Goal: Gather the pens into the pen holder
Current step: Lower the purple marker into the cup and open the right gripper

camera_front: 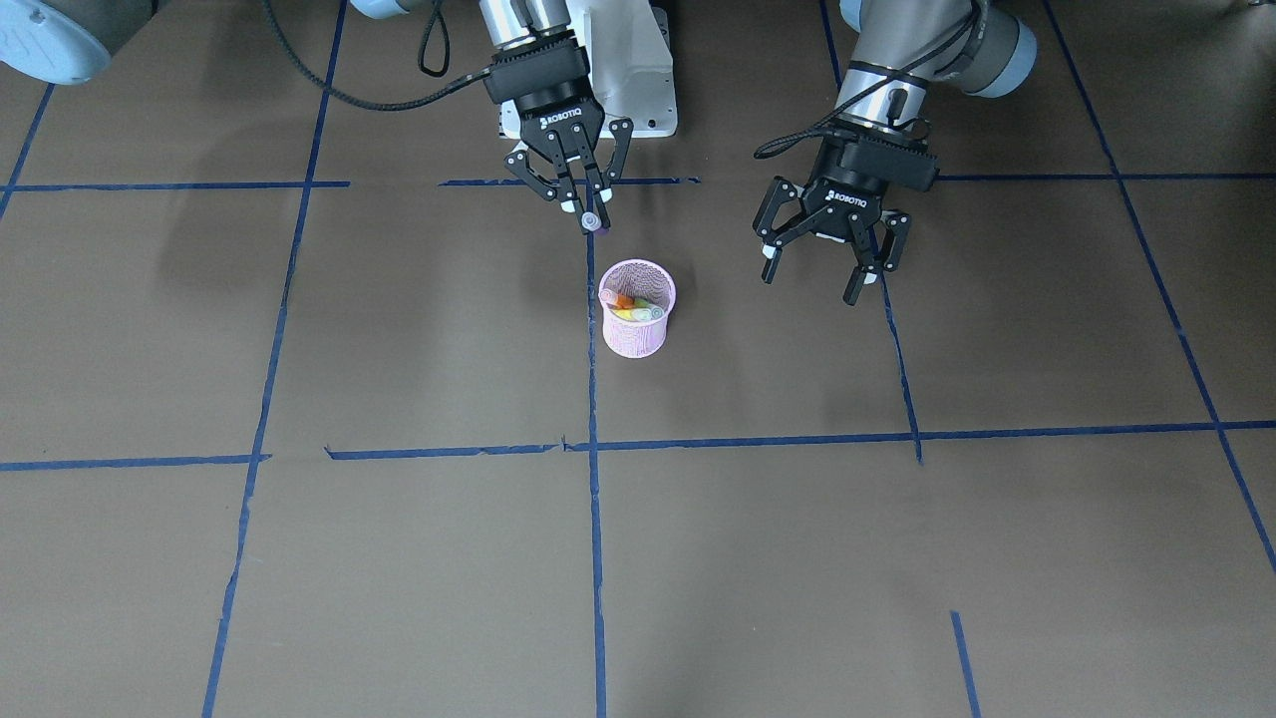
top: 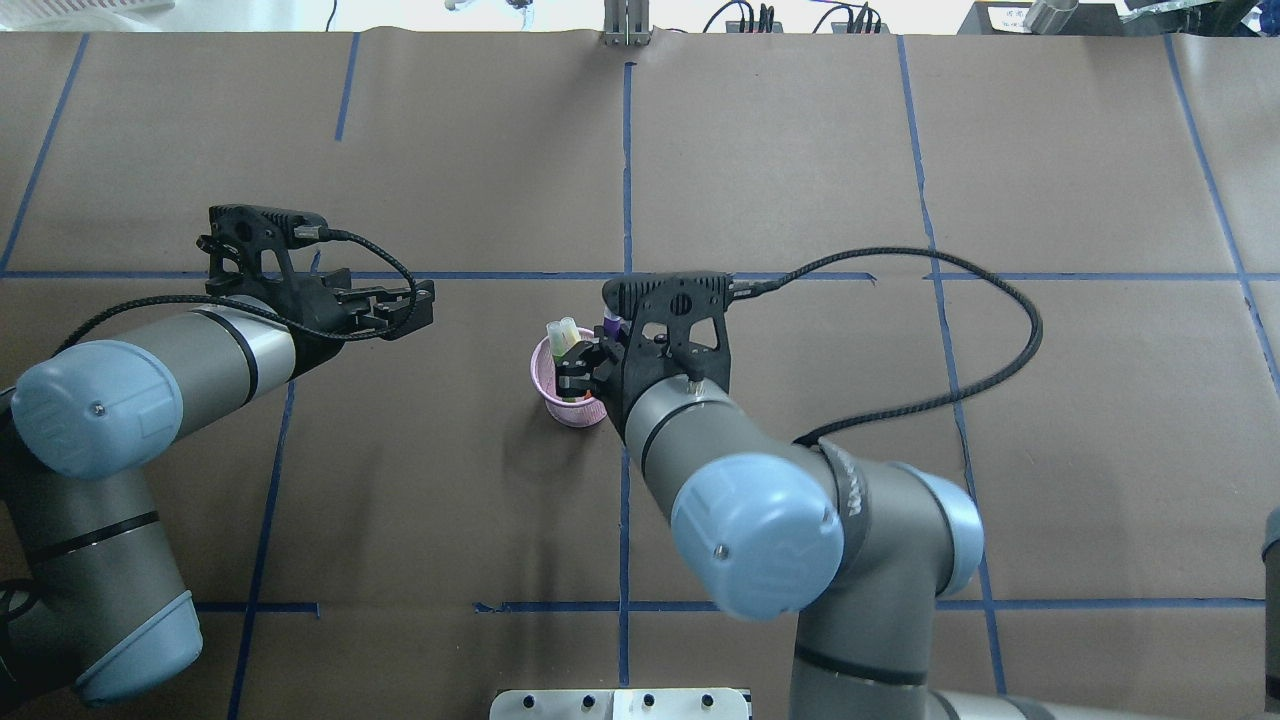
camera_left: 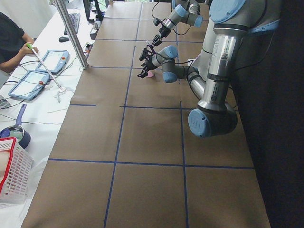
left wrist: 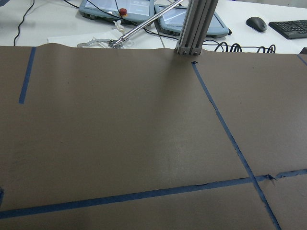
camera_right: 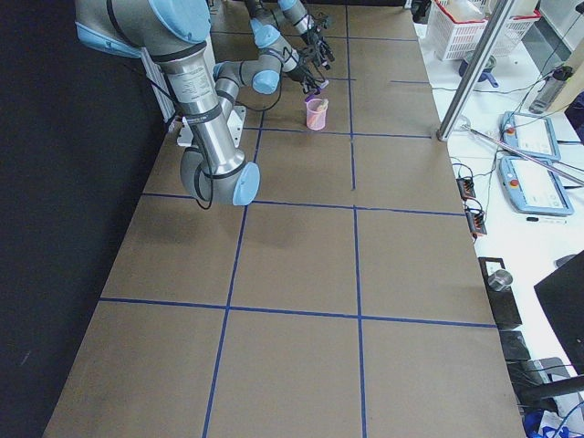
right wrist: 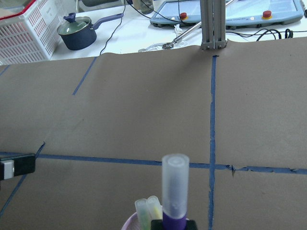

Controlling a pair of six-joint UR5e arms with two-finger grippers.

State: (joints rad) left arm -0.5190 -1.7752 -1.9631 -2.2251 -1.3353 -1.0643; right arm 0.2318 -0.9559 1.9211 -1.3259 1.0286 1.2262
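Note:
The pink mesh pen holder (camera_front: 638, 317) stands near the table's middle with orange, yellow and green pens (camera_front: 634, 307) inside. It also shows in the overhead view (top: 562, 402). My right gripper (camera_front: 588, 213) is shut on a purple pen (camera_front: 593, 223) with a pale cap. It holds the pen tilted in the air, just on the robot's side of the holder's rim. In the right wrist view the purple pen (right wrist: 174, 191) is above the holder's rim, beside two pale caps (right wrist: 146, 210). My left gripper (camera_front: 809, 281) is open and empty, beside the holder.
Blue tape lines cross the brown table. The robot's white base plate (camera_front: 638, 70) lies behind the grippers. An aluminium post (right wrist: 213, 24) stands at the far table edge, with teach pendants, a white basket (right wrist: 24, 28) and a pot (right wrist: 79, 33) beyond it.

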